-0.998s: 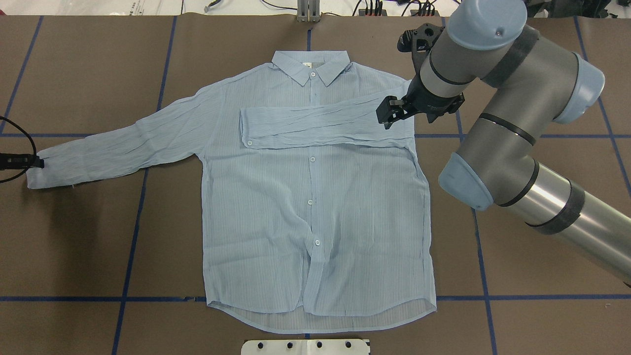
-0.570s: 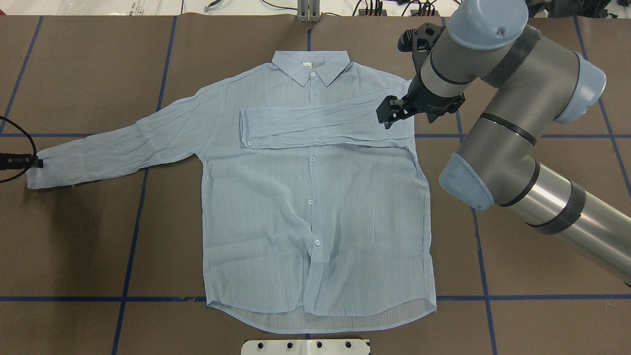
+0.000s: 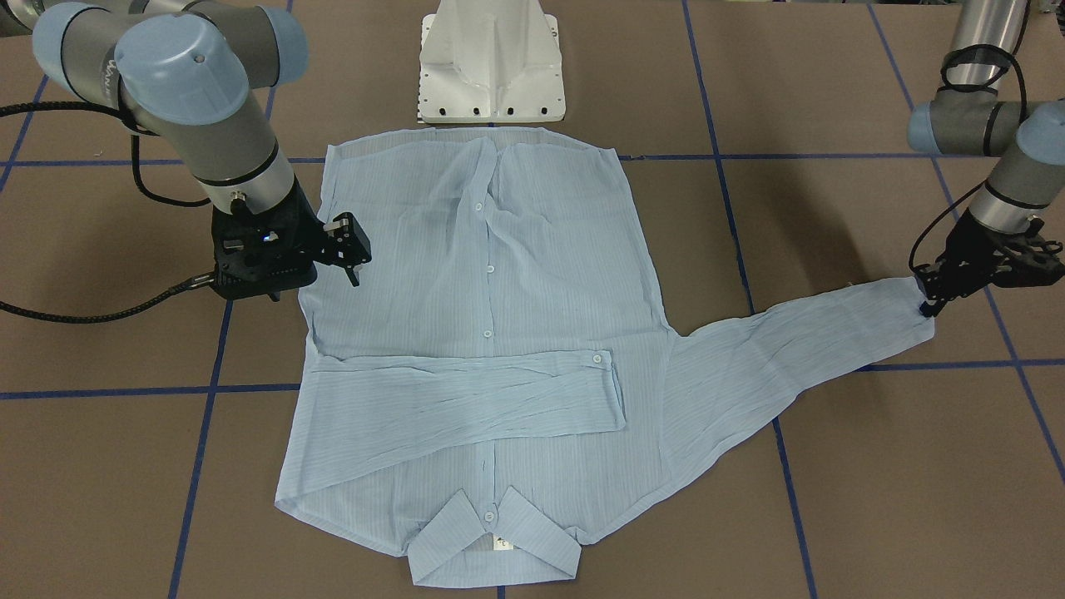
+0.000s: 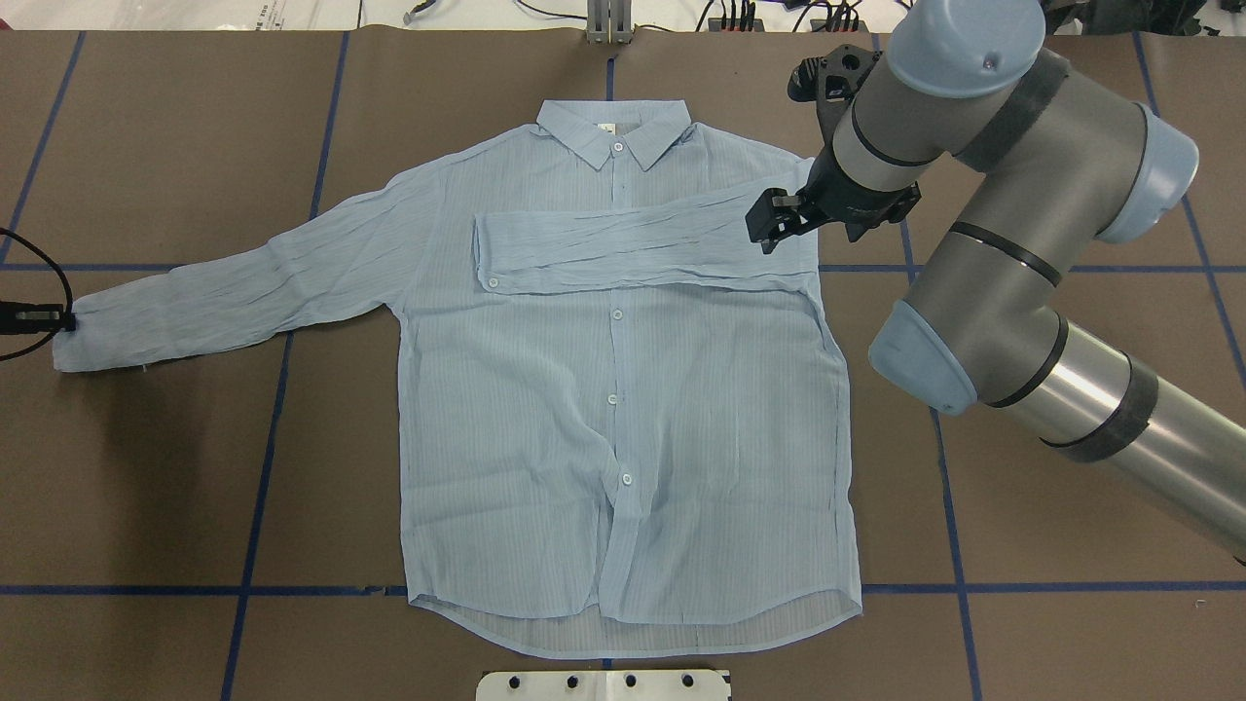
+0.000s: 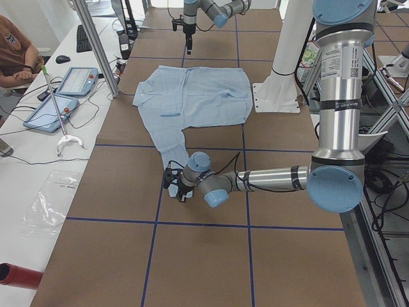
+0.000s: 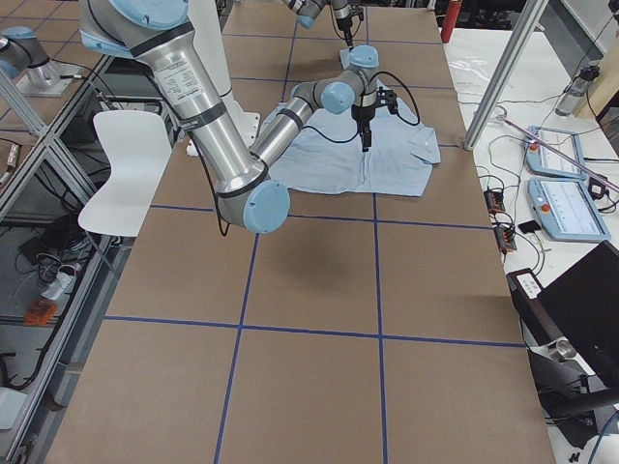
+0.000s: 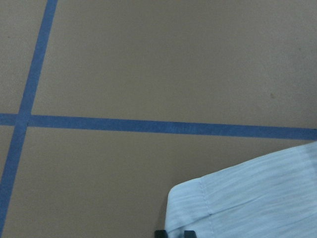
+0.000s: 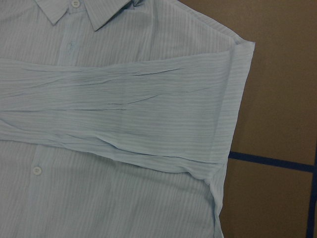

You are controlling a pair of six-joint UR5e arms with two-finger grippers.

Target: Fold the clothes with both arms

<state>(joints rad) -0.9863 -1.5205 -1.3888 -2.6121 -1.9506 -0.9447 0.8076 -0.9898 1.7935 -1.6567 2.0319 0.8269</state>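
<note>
The pale blue shirt (image 4: pixel 623 409) lies front up on the brown table (image 4: pixel 146 506), collar away from the robot. One sleeve (image 4: pixel 623 248) is folded across the chest and the other is stretched out to the robot's left. Thin and semi-sheer, the cloth looks light, limp and quick to wrinkle — best taken at a doubled edge such as the cuff (image 7: pixel 247 198). The left gripper (image 3: pixel 928 306) sits at that cuff, fingertips (image 7: pixel 188 233) nearly together; whether they pinch cloth cannot be told. The right gripper (image 4: pixel 769 222) hovers spread over the folded shoulder — holding nothing.
</note>
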